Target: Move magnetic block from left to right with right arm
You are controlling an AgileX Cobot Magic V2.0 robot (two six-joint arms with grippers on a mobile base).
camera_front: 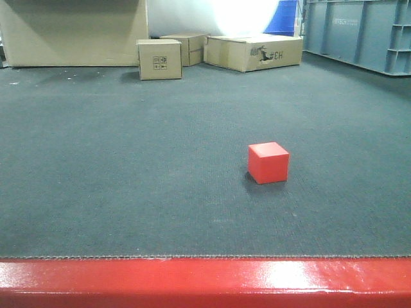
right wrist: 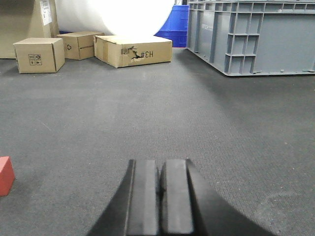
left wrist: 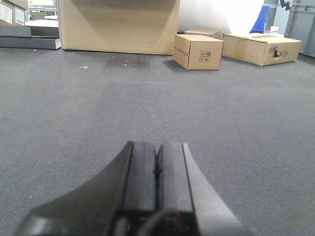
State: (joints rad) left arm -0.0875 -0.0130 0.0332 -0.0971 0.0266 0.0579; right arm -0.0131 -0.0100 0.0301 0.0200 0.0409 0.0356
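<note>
The magnetic block (camera_front: 268, 162), a small bright red cube, rests on the dark grey carpet a little right of centre in the front view. Its edge shows as the magnetic block (right wrist: 6, 175) at the far left of the right wrist view. My right gripper (right wrist: 160, 163) is shut with nothing between its fingers and sits low over the carpet, to the right of the block and apart from it. My left gripper (left wrist: 157, 146) is also shut and empty over bare carpet. The block does not show in the left wrist view. Neither arm appears in the front view.
Brown cardboard boxes (camera_front: 160, 59) stand at the far edge of the carpet, with a long one (camera_front: 253, 51) beside them. A large grey plastic crate (right wrist: 253, 35) stands at the far right. A red edge (camera_front: 205, 282) runs along the near side.
</note>
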